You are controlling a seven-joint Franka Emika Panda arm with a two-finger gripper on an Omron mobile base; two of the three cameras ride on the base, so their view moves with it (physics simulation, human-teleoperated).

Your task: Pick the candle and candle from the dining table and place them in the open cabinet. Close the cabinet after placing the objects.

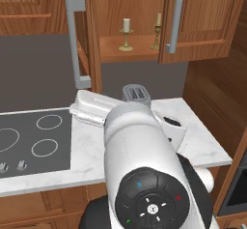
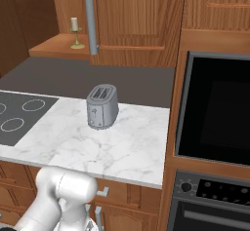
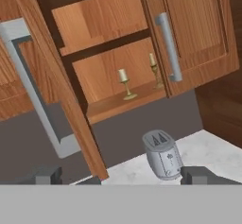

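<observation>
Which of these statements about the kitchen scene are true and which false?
1. Both candles, the cream candle and the thin yellowish candle, stand inside the cabinet. True.
2. The cabinet's left door is shut. False: it stands open.
3. A grey toaster sits on the marble counter. True.
4. The gripper holds a candle. False: nothing lies between its fingertips.
5. A pot sits on the hob. False: its rings are bare.
</observation>
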